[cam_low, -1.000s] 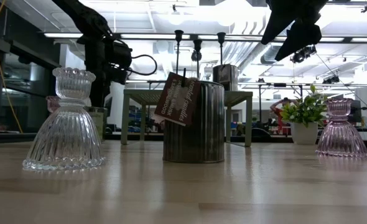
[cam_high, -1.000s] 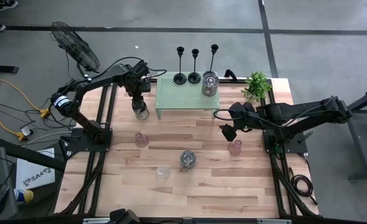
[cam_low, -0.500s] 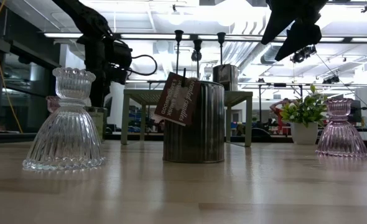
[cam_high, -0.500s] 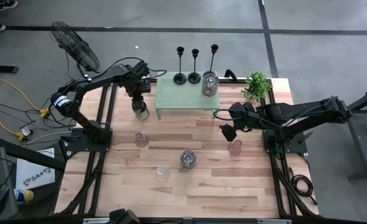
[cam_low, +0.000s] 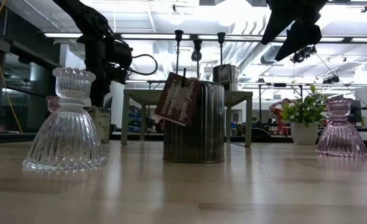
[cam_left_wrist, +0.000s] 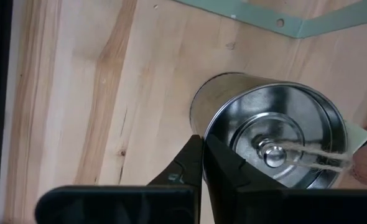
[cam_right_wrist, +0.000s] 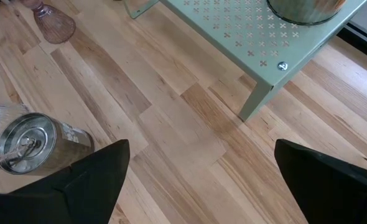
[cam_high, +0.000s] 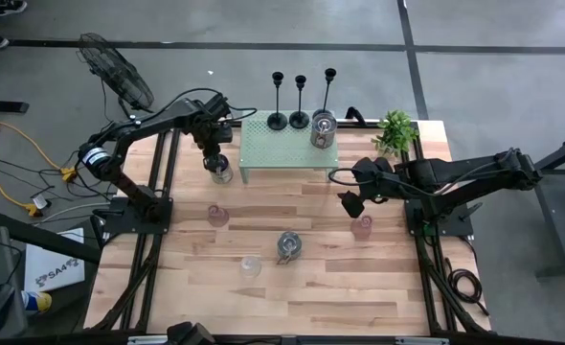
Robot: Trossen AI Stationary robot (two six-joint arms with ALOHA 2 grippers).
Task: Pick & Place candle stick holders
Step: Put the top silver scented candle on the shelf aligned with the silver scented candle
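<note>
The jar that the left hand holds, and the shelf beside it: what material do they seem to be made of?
The jar looks like thin metal with a bright, silvery finish: its inside mirrors the light, and the rim is a rolled edge. The shelf seems to be sheet metal painted pale green, matte, punched with small holes and fixed with screws. The left hand grips the jar's rim.

My left gripper [cam_high: 216, 161] sits on a jar [cam_high: 221, 172] upper left of centre, just left of the shelf [cam_high: 287, 145], which carries another jar [cam_high: 323, 128] with three candlesticks [cam_high: 300, 101] behind and the plant [cam_high: 395, 130] right; my right gripper [cam_high: 350, 203] hovers right of centre.
</note>
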